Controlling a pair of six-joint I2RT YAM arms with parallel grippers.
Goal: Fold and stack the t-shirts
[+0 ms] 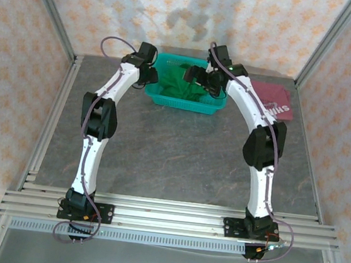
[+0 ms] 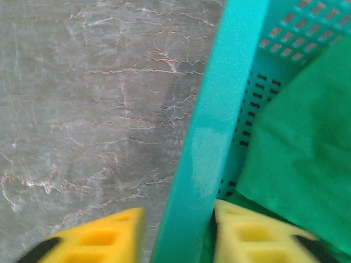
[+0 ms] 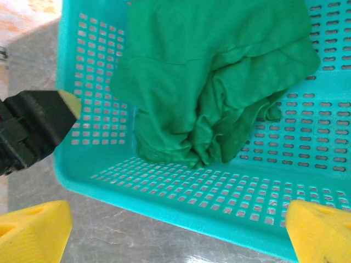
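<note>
Top external view gives us the grey table (image 1: 179, 157), a teal mesh basket (image 1: 182, 103) on its far side, and the green t-shirt (image 1: 182, 81) crumpled inside. The maroon t-shirt (image 1: 274, 99) lies flat just right of the basket. Our left fingers (image 2: 104, 238) straddle the basket's left rim; whether they clamp it we cannot tell. Our right fingers (image 3: 38, 230) stand spread wide over the basket.

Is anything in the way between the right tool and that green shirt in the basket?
Nothing visible. The right tool hangs open above the basket, which has no lid, and the green shirt lies uncovered inside. The left tool straddles the basket's side rim, off to one side.
</note>
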